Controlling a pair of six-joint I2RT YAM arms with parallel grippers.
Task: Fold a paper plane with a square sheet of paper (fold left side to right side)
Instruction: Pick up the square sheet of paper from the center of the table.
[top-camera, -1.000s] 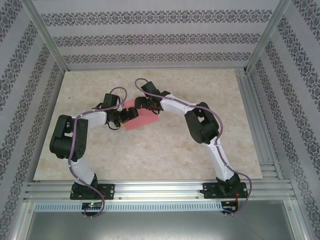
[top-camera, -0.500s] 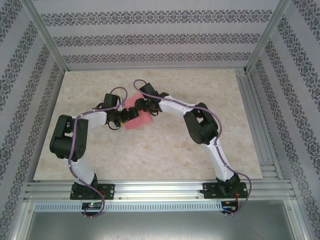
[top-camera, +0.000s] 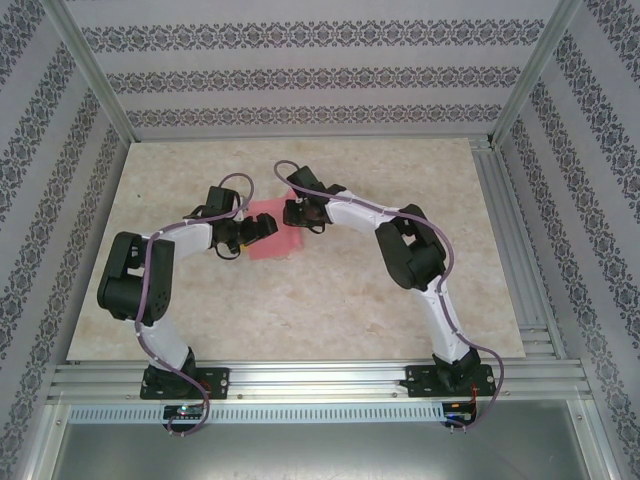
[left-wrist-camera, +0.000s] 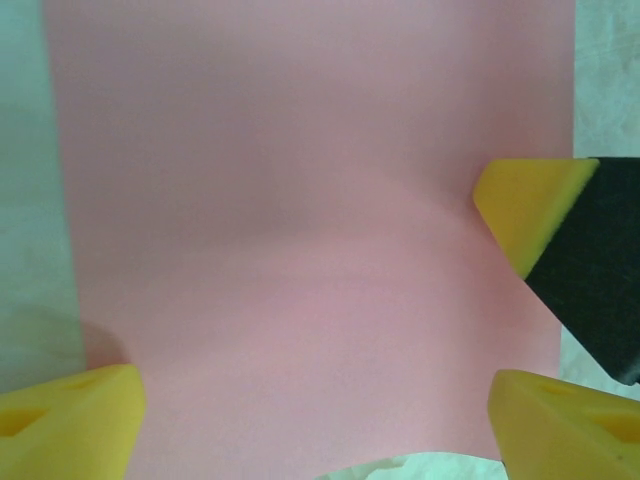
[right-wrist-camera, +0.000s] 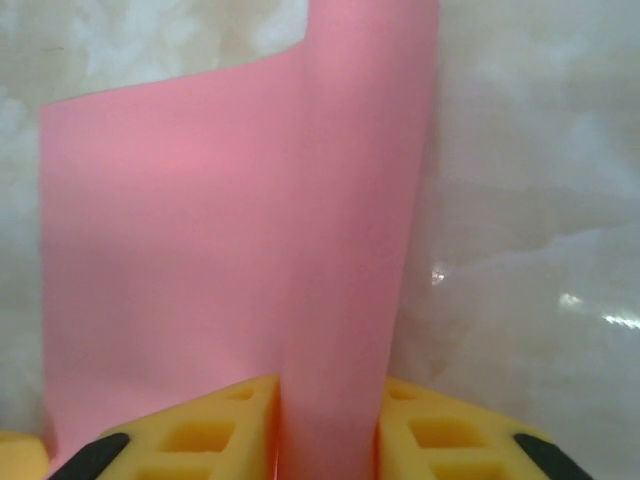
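The square sheet of paper (top-camera: 270, 243) is pink and lies on the table between my two grippers. In the right wrist view its right edge (right-wrist-camera: 355, 200) stands up as a curled strip between the yellow pads (right-wrist-camera: 200, 435). My right gripper (right-wrist-camera: 328, 435) is shut on that strip and sits at the sheet's right edge (top-camera: 291, 212). My left gripper (top-camera: 262, 228) hovers open over the sheet's left part. Its yellow fingertips (left-wrist-camera: 70, 420) stand wide apart above the flat pink paper (left-wrist-camera: 300, 250), holding nothing. The right gripper's yellow tip (left-wrist-camera: 530, 210) touches the sheet's right edge.
The marble-patterned table (top-camera: 300, 310) stretches in front of and behind the sheet. Aluminium frame rails (top-camera: 500, 250) run along the right side and the near edge. Patterned walls close in the back and both sides.
My right gripper's jaws have closed from wide open onto the sheet's right edge, and that edge now stands lifted. The left gripper has stayed open over the sheet.
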